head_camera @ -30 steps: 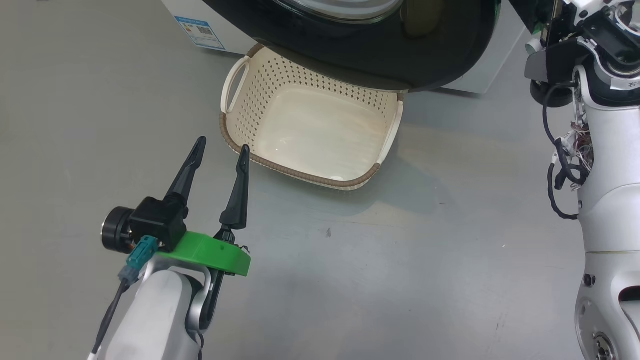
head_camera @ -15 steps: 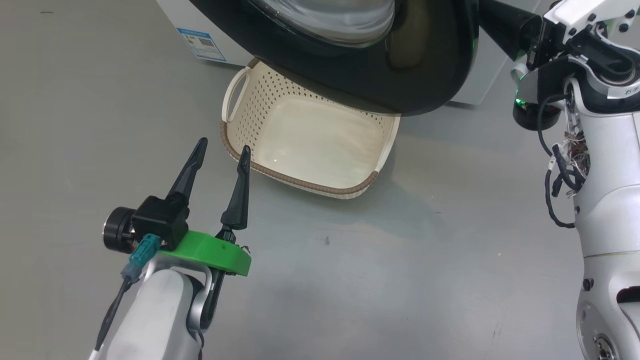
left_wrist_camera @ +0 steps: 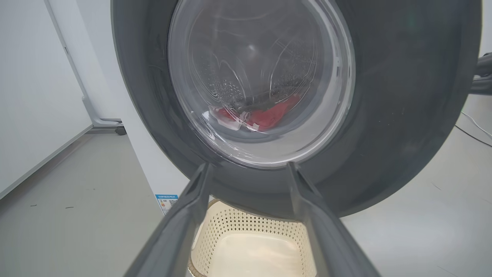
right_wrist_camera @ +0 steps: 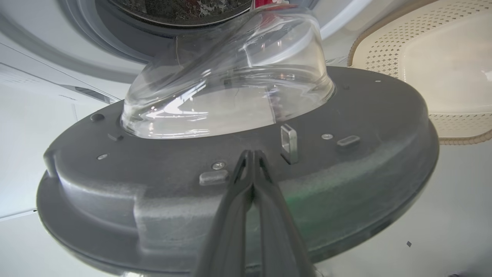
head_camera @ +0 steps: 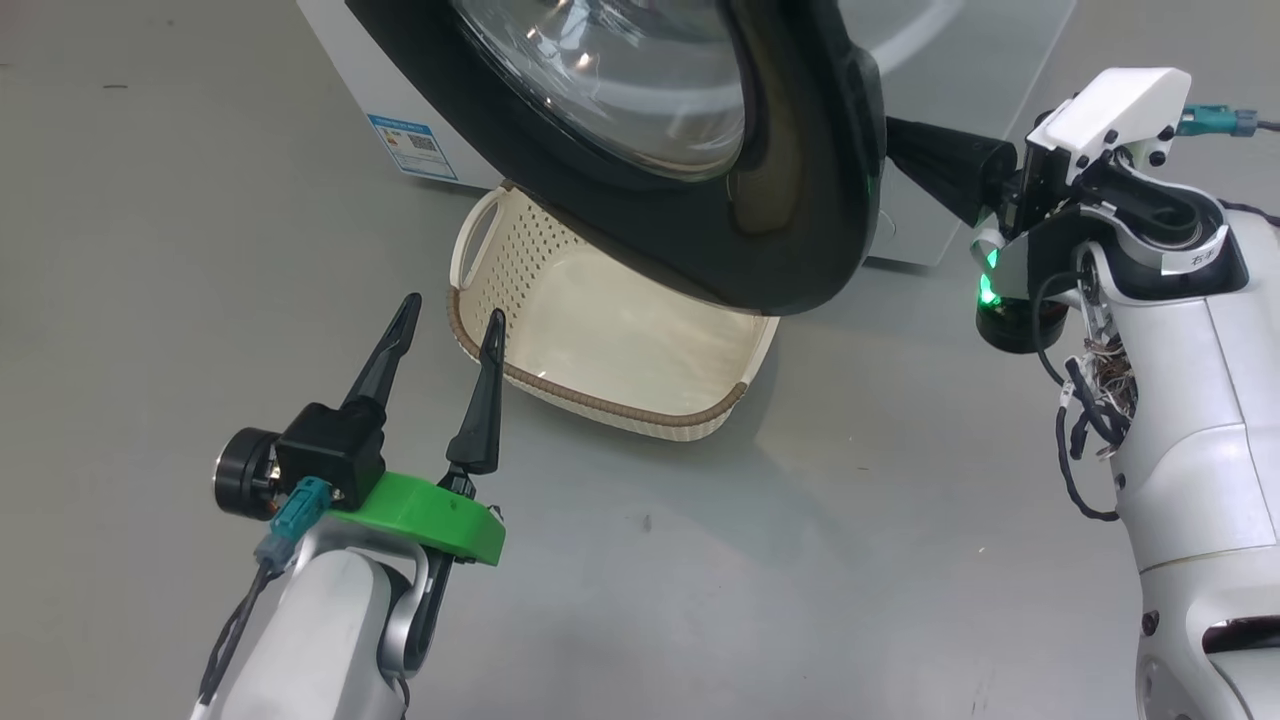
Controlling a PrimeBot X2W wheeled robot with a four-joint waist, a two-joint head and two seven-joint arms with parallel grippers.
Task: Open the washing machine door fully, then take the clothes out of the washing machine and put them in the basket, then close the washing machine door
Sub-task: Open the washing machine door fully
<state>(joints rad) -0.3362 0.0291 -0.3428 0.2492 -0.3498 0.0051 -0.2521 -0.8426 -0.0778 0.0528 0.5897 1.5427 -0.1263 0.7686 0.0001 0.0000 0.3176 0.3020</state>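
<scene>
The washing machine door (head_camera: 800, 210), black-rimmed with a clear glass bowl, stands part open above the far half of the basket (head_camera: 590, 400). My right gripper (right_wrist_camera: 251, 154) is shut with nothing between its fingers. Its tips rest against the door's grey inner face (right_wrist_camera: 346, 173), beside the metal latch loop. In the head view its dark fingers (head_camera: 940, 160) reach in behind the door's right edge. My left gripper (head_camera: 452, 308) hangs open and empty just left of the basket's near corner. Red clothes (left_wrist_camera: 269, 115) lie in the drum, seen through the glass. The white washing machine (head_camera: 335, 70) stands behind.
A blue label (head_camera: 415, 148) marks the washer's lower corner. The cream basket (left_wrist_camera: 238, 227) sits on the grey floor directly under the door (left_wrist_camera: 403, 96). My white right arm (head_camera: 1180, 400) rises at the right. A white wall panel (left_wrist_camera: 34, 96) stands left of the washer.
The door has swung further out, showing more of its glass bowl. My right arm has moved leftward behind the door's edge. The head camera shifted. The left gripper held still.
</scene>
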